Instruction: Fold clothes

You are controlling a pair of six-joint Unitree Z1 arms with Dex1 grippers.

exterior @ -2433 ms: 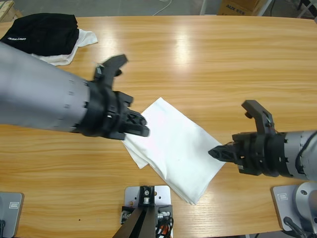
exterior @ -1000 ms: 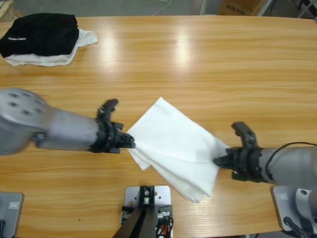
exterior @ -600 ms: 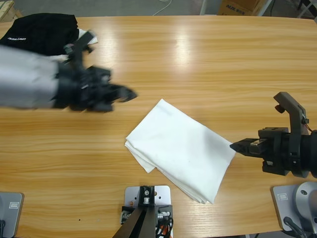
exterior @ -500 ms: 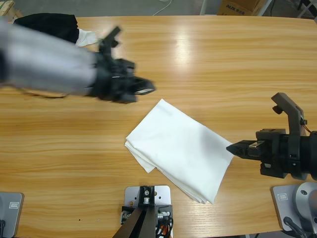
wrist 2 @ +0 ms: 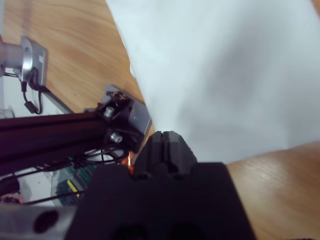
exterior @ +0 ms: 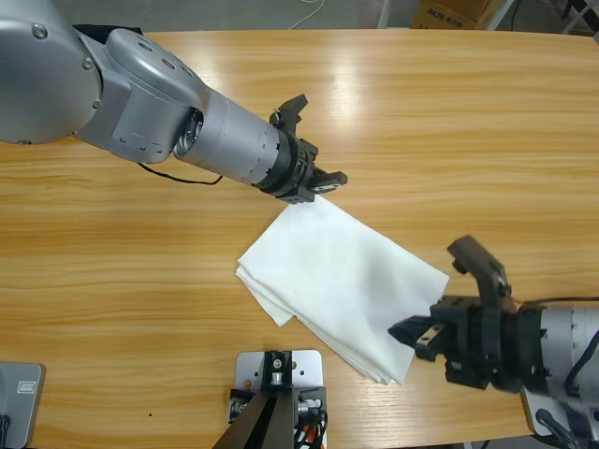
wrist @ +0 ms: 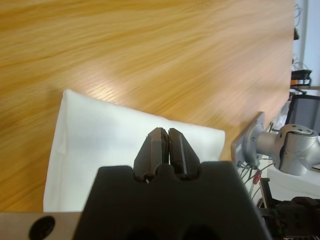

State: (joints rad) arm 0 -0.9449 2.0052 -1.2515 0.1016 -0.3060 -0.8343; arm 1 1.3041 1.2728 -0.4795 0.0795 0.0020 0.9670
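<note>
Shirt (exterior: 342,285), white and folded into a slanted four-sided packet, lies flat on the desk (exterior: 449,140) a little toward the near edge, about midway along it. Stacked layers show along its lower-left and bottom edges. No print or label is visible on the upturned face.

At the packet's upper corner sits the left gripper (exterior: 323,182), its silver arm coming in from the upper left. In the left wrist view its jaws are pressed together with nothing between them, the tips (wrist: 164,145) poised over the white cloth (wrist: 125,150); whether they touch the fabric is hard to say.

At the lower-right corner sits the right gripper (exterior: 412,334), reaching in from the bottom right. In the right wrist view its jaws are likewise shut, tip (wrist 2: 165,142) right at the edge of the cloth (wrist 2: 225,75), and they seem to hold no fabric, though that view is too close to be sure.

Beyond the cloth, the left wrist view shows a grey arm mount (wrist: 280,147) on the desk's edge.
</note>
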